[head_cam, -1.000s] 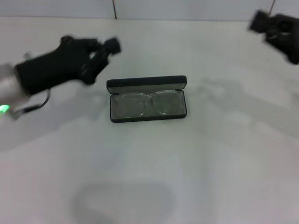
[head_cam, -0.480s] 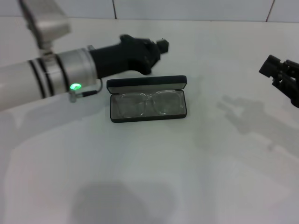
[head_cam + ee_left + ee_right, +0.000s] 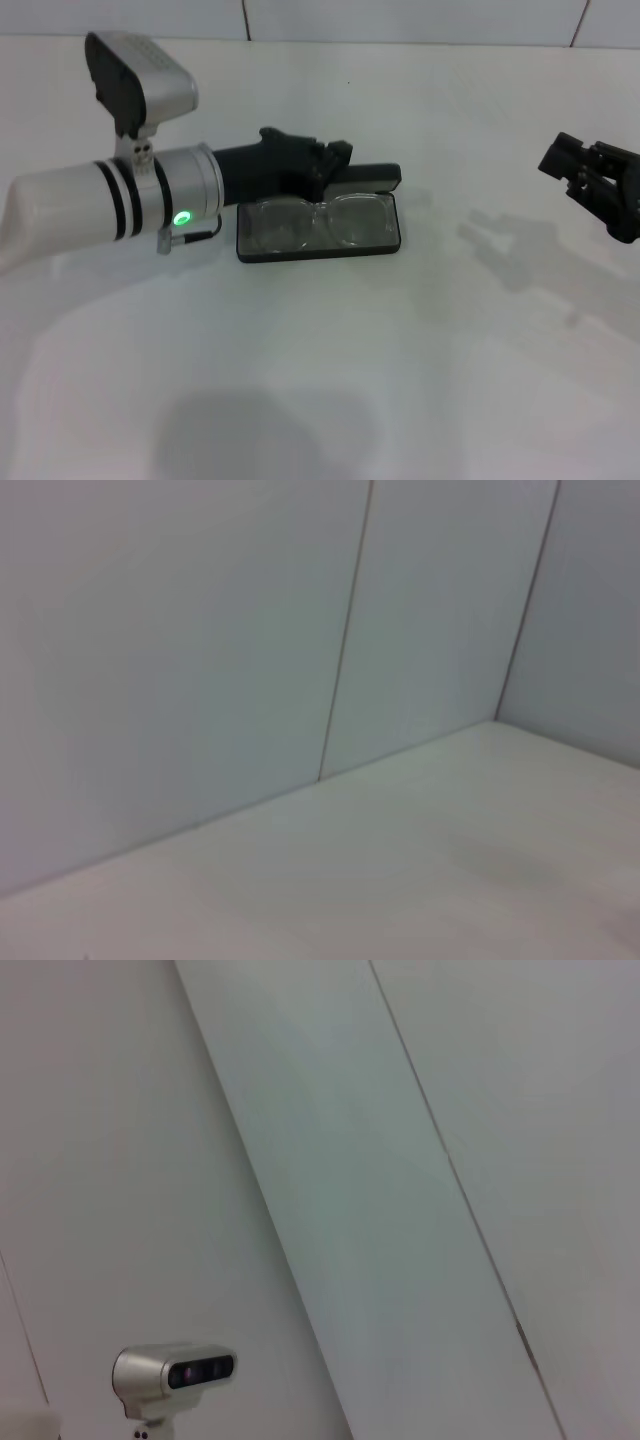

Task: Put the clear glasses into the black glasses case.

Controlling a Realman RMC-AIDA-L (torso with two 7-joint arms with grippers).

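On the white table [image 3: 330,380], nearest the robot, lies only a bare stretch of surface with soft shadows. Farther on, near the middle, the black glasses case [image 3: 318,222] sits open, its long side across the head view. The clear glasses [image 3: 312,222] lie inside it on the grey lining, lenses side by side and filling the tray from end to end. The lid stands up along the far edge of the case, and only its right end shows uncovered.

The left gripper [image 3: 335,160] reaches in from the left, its dark body lying over the left and middle parts of the lid — it hides that part of the case's far edge. Its tip sits at or against the lid's top; whether the fingers are spread or closed cannot be told from here. Behind it the silver forearm [image 3: 110,205] carries a lit green lamp [image 3: 183,217], and a grey wrist camera [image 3: 140,88] stands above the arm.

The right gripper [image 3: 585,180] hangs well apart at the right edge, above the table, with nothing between its fingers — how wide they stand cannot be told.

Beyond the table rises a pale panelled wall [image 3: 200,630] with thin vertical seams; the right wrist view shows the same wall and a small silver camera [image 3: 172,1372] low down
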